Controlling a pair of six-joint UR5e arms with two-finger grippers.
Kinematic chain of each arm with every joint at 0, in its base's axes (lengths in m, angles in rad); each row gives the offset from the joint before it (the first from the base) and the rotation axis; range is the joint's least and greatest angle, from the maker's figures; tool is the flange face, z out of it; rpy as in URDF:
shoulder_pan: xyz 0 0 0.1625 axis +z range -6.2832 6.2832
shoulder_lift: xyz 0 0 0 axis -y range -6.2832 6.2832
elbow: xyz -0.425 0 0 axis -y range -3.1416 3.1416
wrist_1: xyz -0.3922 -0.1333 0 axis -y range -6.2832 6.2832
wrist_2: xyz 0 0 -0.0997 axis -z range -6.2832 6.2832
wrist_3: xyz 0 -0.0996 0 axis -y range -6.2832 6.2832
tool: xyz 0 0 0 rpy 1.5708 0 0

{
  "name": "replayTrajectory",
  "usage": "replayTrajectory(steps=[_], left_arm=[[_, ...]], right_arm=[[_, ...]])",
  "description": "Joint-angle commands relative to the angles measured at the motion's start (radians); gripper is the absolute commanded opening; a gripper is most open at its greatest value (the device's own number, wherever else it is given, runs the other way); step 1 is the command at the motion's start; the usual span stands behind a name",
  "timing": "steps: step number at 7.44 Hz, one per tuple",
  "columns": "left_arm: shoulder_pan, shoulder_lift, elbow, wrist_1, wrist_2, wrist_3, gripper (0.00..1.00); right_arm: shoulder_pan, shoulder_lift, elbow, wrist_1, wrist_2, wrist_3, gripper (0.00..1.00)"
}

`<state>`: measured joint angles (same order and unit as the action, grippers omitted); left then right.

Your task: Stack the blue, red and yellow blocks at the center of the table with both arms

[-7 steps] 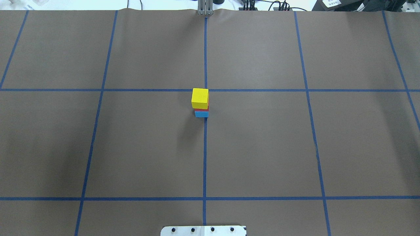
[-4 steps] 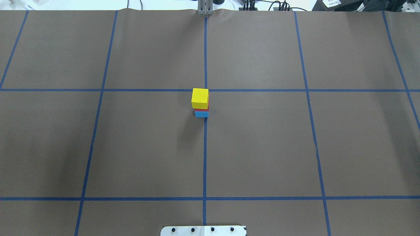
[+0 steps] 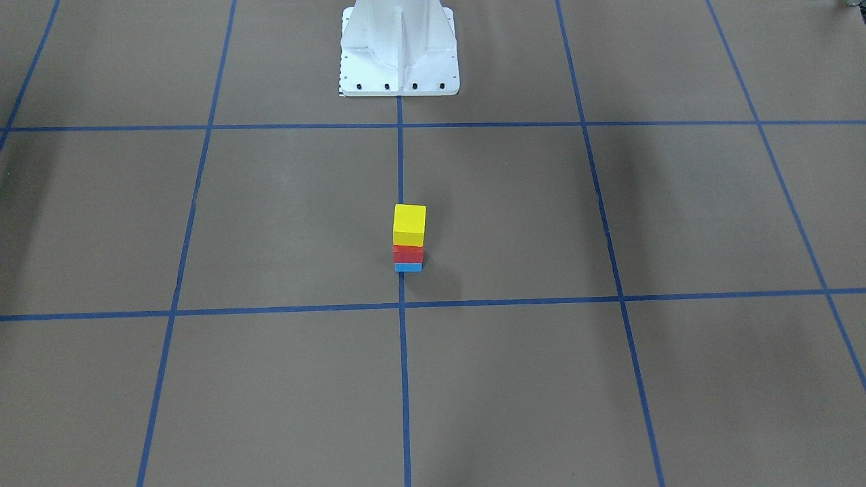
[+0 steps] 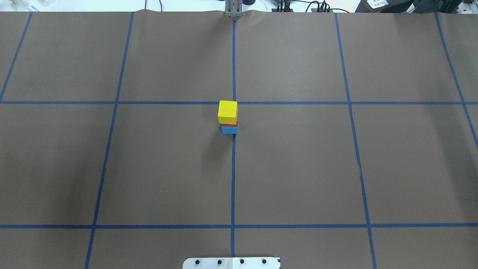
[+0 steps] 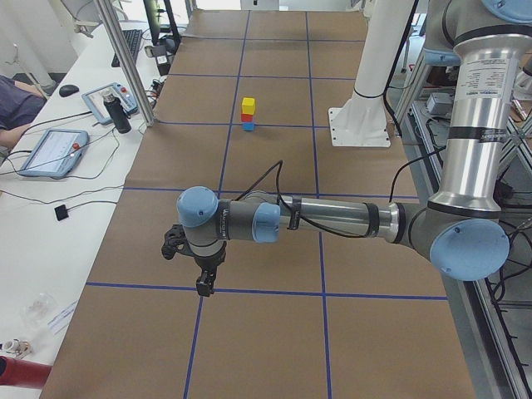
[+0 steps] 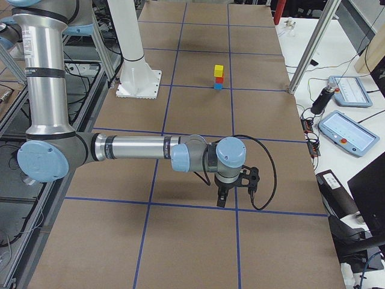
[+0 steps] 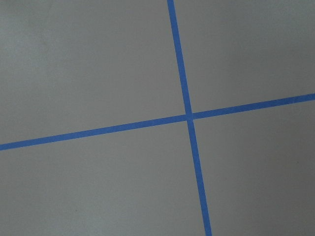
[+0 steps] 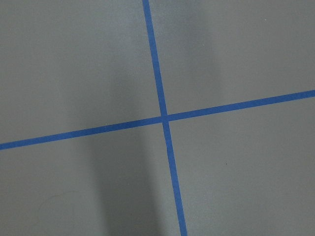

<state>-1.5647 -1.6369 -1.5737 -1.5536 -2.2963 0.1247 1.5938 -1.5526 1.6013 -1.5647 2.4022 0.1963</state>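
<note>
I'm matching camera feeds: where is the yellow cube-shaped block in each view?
Front-facing: the yellow cube-shaped block sits near centre.
Overhead: block just above centre.
Exterior left: block upper middle.
Exterior right: block upper middle.
Left wrist: not in it.
Right wrist: not in it.
Shared landmark: white robot base, in all four exterior views.

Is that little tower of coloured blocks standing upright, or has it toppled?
Upright. The yellow block sits on the red block, which sits on the blue block, all roughly in line in both side views.
</note>
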Motion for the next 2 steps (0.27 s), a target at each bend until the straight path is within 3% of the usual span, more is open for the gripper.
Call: replayTrajectory(steps=[1, 2], left_arm=[[0.000, 0.000, -0.002, 0.001, 0.000, 0.000, 1.00], [0.000, 0.000, 0.000, 0.001, 0.000, 0.000, 1.00]], right_arm=[[0.000, 0.000, 0.000, 0.000, 0.000, 0.000, 0.99], [0.000, 0.000, 0.000, 0.000, 0.000, 0.000, 0.99]])
